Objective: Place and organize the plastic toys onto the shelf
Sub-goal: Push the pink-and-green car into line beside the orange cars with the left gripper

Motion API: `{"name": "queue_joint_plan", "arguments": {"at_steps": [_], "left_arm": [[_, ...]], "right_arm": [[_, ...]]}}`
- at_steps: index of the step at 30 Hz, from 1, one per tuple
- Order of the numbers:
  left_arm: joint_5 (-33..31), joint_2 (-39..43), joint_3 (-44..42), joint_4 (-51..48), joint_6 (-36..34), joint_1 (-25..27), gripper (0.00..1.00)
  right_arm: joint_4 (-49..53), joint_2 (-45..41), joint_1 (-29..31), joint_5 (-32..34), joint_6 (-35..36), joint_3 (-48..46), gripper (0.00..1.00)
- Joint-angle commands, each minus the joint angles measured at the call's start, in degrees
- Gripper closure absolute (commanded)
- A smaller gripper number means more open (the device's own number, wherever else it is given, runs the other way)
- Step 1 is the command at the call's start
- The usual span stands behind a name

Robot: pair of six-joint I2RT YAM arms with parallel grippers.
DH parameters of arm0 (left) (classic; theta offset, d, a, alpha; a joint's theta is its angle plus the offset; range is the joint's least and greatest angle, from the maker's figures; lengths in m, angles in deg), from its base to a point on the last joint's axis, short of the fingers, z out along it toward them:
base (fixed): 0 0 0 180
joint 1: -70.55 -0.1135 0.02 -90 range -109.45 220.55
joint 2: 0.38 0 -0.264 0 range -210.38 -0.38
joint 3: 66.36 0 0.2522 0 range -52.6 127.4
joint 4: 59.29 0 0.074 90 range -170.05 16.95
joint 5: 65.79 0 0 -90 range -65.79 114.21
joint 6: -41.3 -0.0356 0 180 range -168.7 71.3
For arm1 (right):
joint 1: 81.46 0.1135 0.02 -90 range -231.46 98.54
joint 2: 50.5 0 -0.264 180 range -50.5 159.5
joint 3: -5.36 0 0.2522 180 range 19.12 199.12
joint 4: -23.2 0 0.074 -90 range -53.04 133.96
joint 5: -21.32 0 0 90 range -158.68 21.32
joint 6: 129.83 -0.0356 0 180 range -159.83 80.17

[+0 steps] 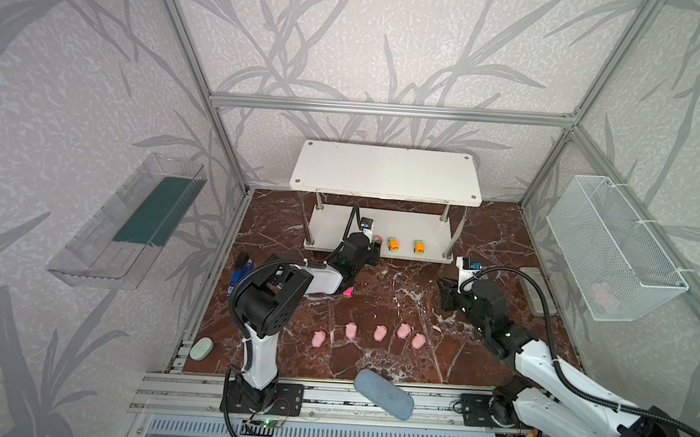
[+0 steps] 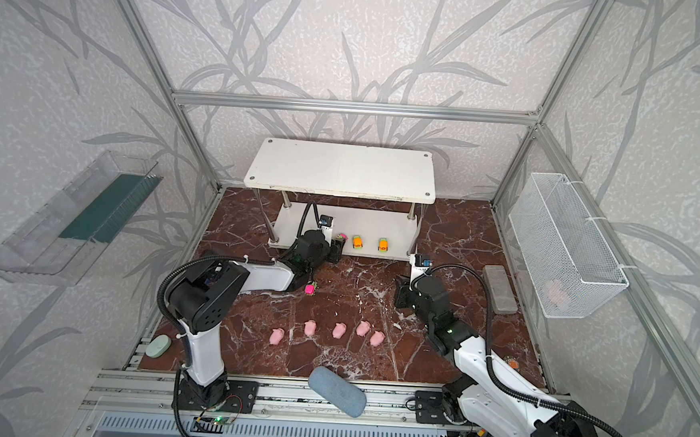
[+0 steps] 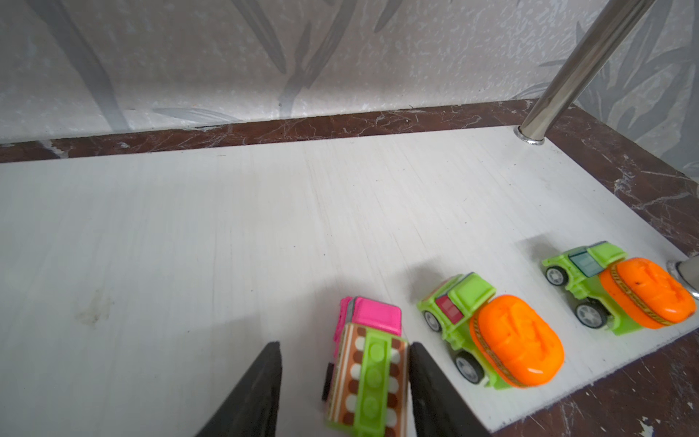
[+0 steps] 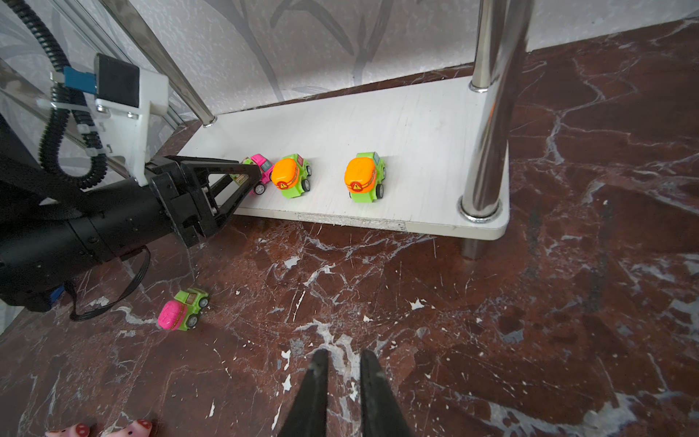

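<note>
The left end effector [image 3: 345, 346] is partly open at the front edge of the shelf's [image 3: 189, 246] lower board, straddling a pink car [image 3: 368, 370]. 1 finger seems to touch the car's side, though this close view makes contact hard to confirm. The other finger stands clear of the car with a visible gap.

The car sits on the board with its pink cab toward the wall and its green, brown-striped back toward the wrist camera. Just beside it, 2 orange cars [image 3: 514, 340] [image 3: 643, 291] line the same front edge, the far one close to a chrome post [image 3: 684, 276]. Behind the cars, and on the pink car's other side, the board is bare white.

The right end effector [image 4: 343, 355] is nearly closed with a slim gap. It holds nothing and hangs over the table [image 4: 567, 302] in front of the shelf.

A 2nd pink car [image 4: 183, 310] lies on the table near the left arm. 5 pigs [image 1: 380, 333] stand in a loose row well apart from the shelf.
</note>
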Motion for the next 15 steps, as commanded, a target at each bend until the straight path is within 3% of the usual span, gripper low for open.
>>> {"name": "queue_joint_plan", "arguments": {"at_steps": [1,15], "left_arm": [[1.0,-0.8,1.9,-2.3,-0.9,-0.2,0.48],[1.5,-1.7,4.3,-5.6,-0.7,-0.4,0.52]], "right_arm": [[-2.3,0.5,-0.7,-1.2,-0.8,-1.0,0.82],[-3.2,1.1,-1.6,-2.0,-1.7,-1.7,0.82]]}}
